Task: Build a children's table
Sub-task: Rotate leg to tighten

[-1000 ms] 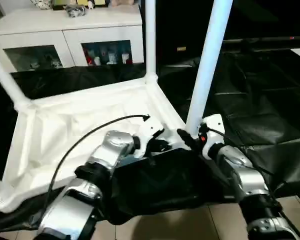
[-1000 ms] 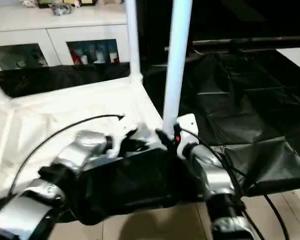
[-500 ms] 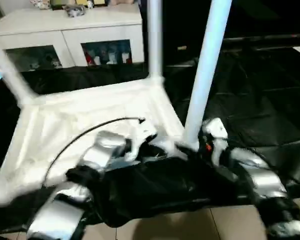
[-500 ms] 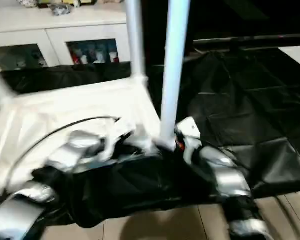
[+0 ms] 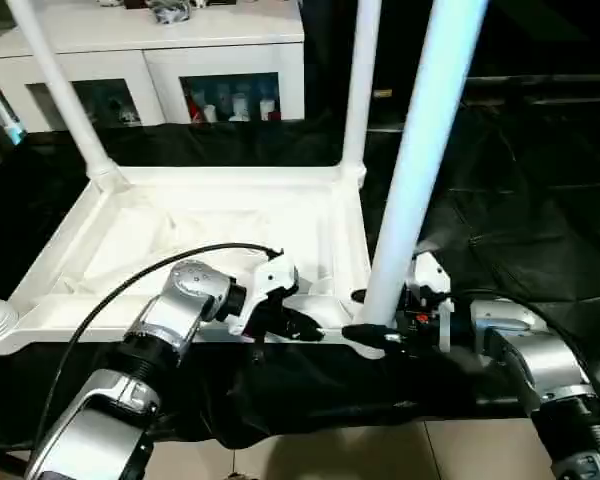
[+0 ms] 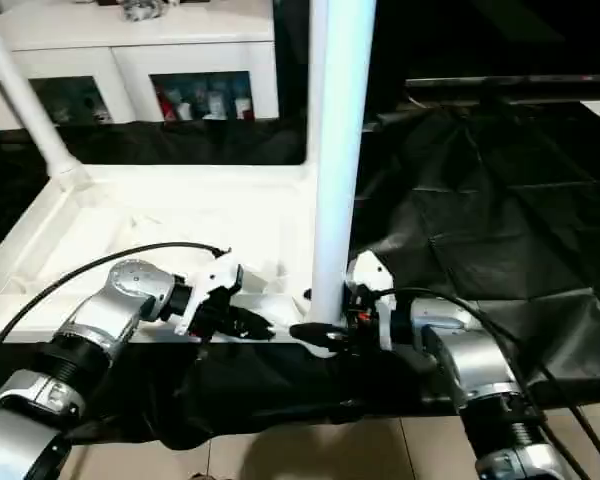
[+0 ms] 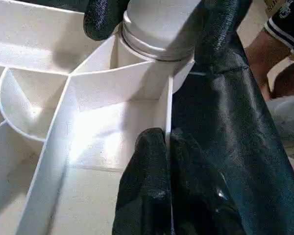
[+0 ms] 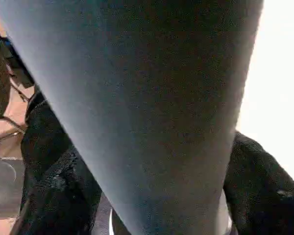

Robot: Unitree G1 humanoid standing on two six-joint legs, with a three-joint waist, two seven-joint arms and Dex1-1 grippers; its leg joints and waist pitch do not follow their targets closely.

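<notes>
The children's table lies upside down on black sheeting; its white tabletop (image 5: 200,230) shows the underside. Four white legs stand in corner sockets: near right (image 5: 420,150), far right (image 5: 358,90), far left (image 5: 65,100) and near left. My left gripper (image 5: 298,328) is shut on the thin near rim (image 7: 167,112), close to the near right corner. My right gripper (image 5: 365,318) reaches in from the right, its black fingers (image 7: 103,19) clasping the base of the near right leg (image 7: 159,22). In the right wrist view that leg (image 8: 147,98) stands between the fingers (image 8: 49,196).
A white cabinet with glass fronts (image 5: 180,50) stands behind the table. Crumpled black sheeting (image 5: 520,200) covers the floor to the right, with bare tiles (image 5: 380,450) near me. A black cable (image 5: 130,285) arcs over my left forearm. A person's leg (image 7: 264,54) is near that corner.
The head camera has shifted, so the table now looks squarer to me. My right gripper has stayed at about the same height around the near right leg's base. The left gripper stays on the rim.
</notes>
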